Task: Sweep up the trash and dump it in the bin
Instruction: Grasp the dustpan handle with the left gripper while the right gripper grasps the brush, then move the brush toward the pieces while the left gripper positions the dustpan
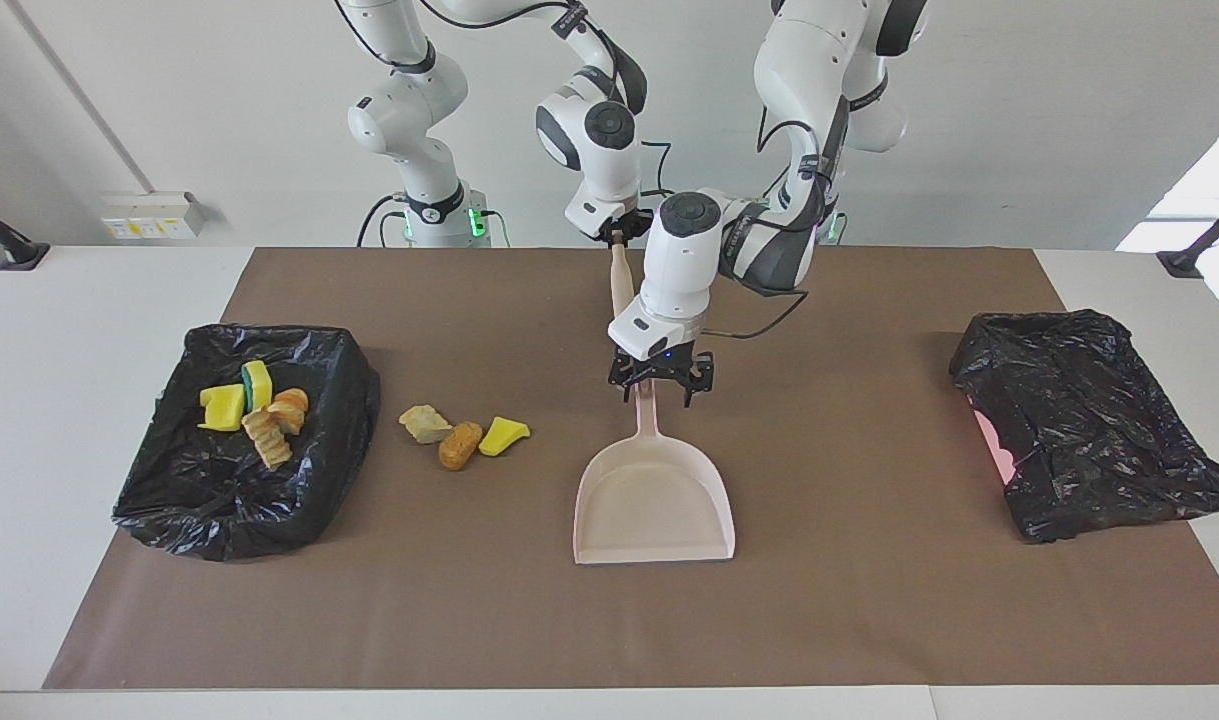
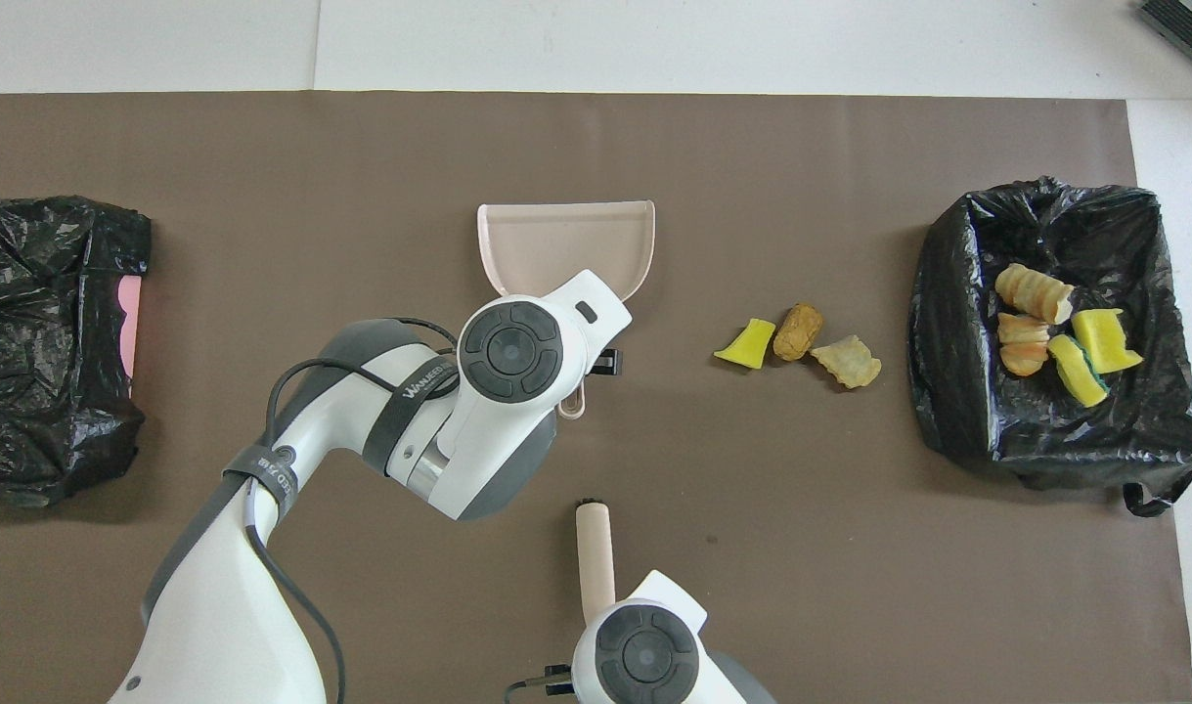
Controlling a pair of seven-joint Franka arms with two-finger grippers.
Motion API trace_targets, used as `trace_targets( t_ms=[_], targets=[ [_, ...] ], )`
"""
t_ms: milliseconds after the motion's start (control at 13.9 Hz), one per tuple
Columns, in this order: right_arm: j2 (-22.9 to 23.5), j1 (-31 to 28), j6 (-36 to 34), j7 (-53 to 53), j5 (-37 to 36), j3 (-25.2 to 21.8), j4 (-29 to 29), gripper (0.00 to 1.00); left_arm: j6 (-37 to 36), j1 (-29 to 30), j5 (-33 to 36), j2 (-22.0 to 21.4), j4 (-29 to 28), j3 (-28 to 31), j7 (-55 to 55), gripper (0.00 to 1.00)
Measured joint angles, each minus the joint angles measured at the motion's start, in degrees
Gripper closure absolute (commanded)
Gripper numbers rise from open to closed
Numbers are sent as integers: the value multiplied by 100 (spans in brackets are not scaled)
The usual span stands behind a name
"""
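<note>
Three bits of trash lie on the brown mat beside the bin: a pale beige lump (image 1: 425, 424), an orange-brown lump (image 1: 460, 445) and a yellow sponge piece (image 1: 503, 435). Several more pieces (image 1: 254, 410) sit inside the black-lined bin (image 1: 239, 500) at the right arm's end. The pale pink dustpan (image 1: 654, 500) lies flat mid-mat, handle toward the robots. My left gripper (image 1: 655, 388) is low over that handle, open, a finger on each side. My right gripper (image 1: 617, 233) is shut on the top of the beige brush handle (image 1: 621, 280); the bristles are hidden by the left hand.
A second black-bagged container (image 1: 1089, 420) with a pink patch showing sits at the left arm's end of the mat. From overhead, the dustpan's mouth (image 2: 566, 240) faces away from the robots, and the trash bits (image 2: 798, 332) lie between dustpan and bin (image 2: 1045, 430).
</note>
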Motion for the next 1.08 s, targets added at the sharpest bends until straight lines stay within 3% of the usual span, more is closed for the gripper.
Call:
trace_targets(
  t_ms=[72, 216, 288, 361, 433, 577, 793, 1082],
  targets=[
    [-51, -89, -155, -51, -89, -4, 42, 100, 16, -11, 10, 47, 15, -1, -60, 0],
    [-225, -324, -587, -197, -350, -6, 72, 100, 21, -52, 48, 129, 91, 2, -131, 17],
    [-354, -495, -809, -311, -475, -8, 81, 100, 20, -66, 65, 147, 136, 2, -154, 27],
    [-510, -734, -1051, -474, -597, -10, 86, 100, 18, -69, 69, 157, 176, 2, -156, 49],
    [-670, -1004, -1268, -678, -721, -15, 87, 100, 18, -69, 70, 167, 206, 3, -158, 63],
    [-931, -1570, -1541, -1083, -906, -29, 85, 100, 18, -69, 72, 192, 246, 4, -160, 77],
    [-1065, -2312, -1602, -1413, -1449, -44, 88, 100, 21, -70, 77, 212, 264, 3, -173, 77],
    [-849, -3416, -1335, -2139, -2193, -58, 308, 100, 11, -69, 80, 209, 299, 28, -171, 97]
  ],
)
